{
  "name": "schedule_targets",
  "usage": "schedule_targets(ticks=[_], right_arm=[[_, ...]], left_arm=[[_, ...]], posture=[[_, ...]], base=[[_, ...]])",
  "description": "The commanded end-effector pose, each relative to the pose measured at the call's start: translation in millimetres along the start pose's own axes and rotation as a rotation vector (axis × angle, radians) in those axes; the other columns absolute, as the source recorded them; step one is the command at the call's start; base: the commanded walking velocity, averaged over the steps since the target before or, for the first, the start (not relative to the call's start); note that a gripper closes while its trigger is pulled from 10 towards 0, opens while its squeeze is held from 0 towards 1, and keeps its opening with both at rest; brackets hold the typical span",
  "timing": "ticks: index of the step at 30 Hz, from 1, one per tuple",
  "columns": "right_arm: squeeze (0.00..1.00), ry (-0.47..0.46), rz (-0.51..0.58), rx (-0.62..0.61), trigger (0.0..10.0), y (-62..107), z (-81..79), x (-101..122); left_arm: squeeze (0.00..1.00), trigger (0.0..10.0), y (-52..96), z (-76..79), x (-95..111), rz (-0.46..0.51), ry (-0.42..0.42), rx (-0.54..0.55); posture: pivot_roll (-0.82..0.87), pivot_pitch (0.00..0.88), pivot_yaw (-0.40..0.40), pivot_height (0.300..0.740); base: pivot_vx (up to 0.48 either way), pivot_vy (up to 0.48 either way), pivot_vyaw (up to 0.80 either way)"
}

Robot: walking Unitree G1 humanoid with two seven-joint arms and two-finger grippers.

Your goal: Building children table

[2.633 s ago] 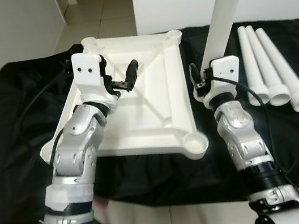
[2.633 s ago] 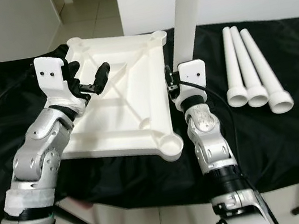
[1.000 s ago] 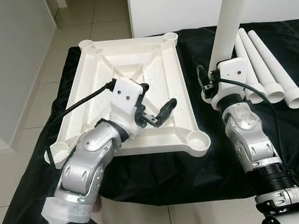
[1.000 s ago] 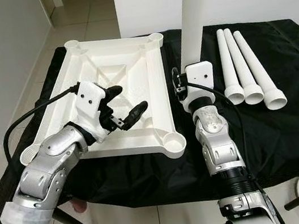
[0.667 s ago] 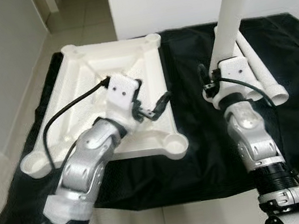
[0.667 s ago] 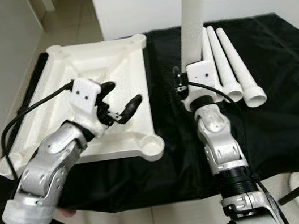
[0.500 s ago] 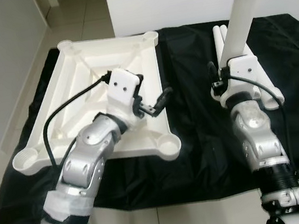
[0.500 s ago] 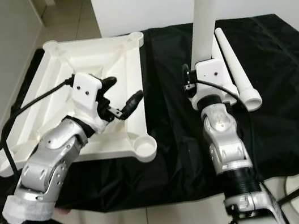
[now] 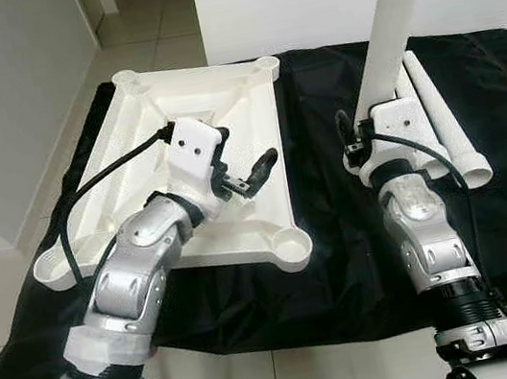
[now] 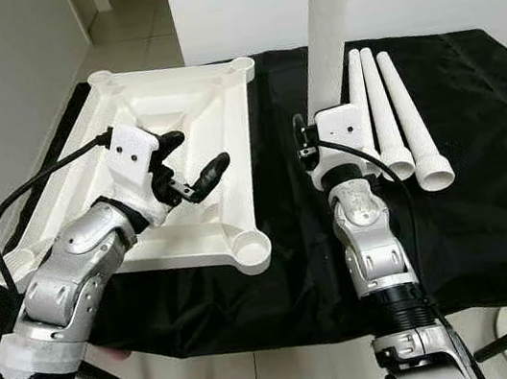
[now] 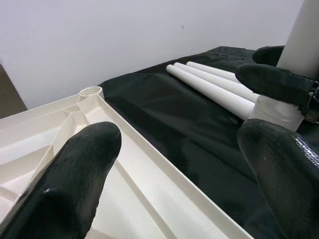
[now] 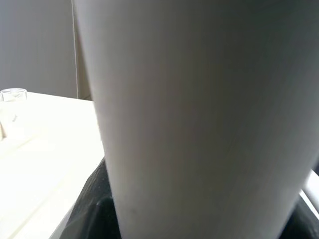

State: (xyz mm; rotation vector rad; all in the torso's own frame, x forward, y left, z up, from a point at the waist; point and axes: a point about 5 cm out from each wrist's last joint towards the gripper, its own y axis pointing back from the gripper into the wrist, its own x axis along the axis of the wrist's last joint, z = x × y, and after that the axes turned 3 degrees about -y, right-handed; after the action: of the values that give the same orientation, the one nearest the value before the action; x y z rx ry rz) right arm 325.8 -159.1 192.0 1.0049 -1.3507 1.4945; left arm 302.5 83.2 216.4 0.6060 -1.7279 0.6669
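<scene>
Right gripper [image 10: 309, 153] is clamped low on the upright table leg [image 9: 388, 23], stiff, smooth plastic, prob. light but top-heavy, so grip near its wide end, while left gripper [image 9: 243, 174], fingers apart, hovers over upside-down tabletop [image 9: 232, 120] w/ corner sockets, left of three spare legs [image 10: 386, 109].

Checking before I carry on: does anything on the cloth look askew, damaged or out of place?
Nothing stands out. The tabletop lies upside down on the black cloth, three legs lie side by side, and the right gripper holds the fourth leg upright. The left gripper hovers open over the tabletop.
</scene>
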Motion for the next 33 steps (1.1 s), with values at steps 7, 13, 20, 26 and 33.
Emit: schedule_targets(ticks=[7, 13, 20, 26, 33], right_arm=[[0.00, 0.000, 0.016, 0.004, 10.0, -0.2, -1.6, 5], [0.00, -0.001, 0.016, 0.003, 10.0, -0.2, -1.4, 5], [0.00, -0.003, 0.015, 0.002, 10.0, 0.1, -2.0, 5], [0.00, -0.003, 0.018, 0.004, 10.0, -1.3, -2.9, 6], [0.00, -0.006, 0.020, 0.010, 10.0, -2.4, -4.7, 6]], left_arm=[[0.00, 10.0, 1.7, -0.9, 1, 0.018, -0.029, 0.007], [0.00, 10.0, 0.8, -0.6, -1, 0.008, -0.031, 0.016], [0.00, 10.0, -2.3, -7.5, 1, 0.029, -0.018, 0.101], [0.00, 10.0, -2.3, -10.8, 4, 0.048, -0.019, 0.119], [0.00, 10.0, -1.8, -15.2, 1, 0.041, 0.045, 0.132]], posture=[[0.03, 0.002, 0.022, 0.740], [0.03, 0.002, 0.023, 0.740], [0.03, 0.000, 0.024, 0.740], [0.03, 0.000, 0.024, 0.740], [0.04, 0.000, 0.017, 0.740]], base=[[0.000, -0.206, 0.00], [0.000, -0.480, 0.00], [0.000, 0.000, 0.00], [0.000, 0.000, 0.00], [0.000, 0.000, 0.00]])
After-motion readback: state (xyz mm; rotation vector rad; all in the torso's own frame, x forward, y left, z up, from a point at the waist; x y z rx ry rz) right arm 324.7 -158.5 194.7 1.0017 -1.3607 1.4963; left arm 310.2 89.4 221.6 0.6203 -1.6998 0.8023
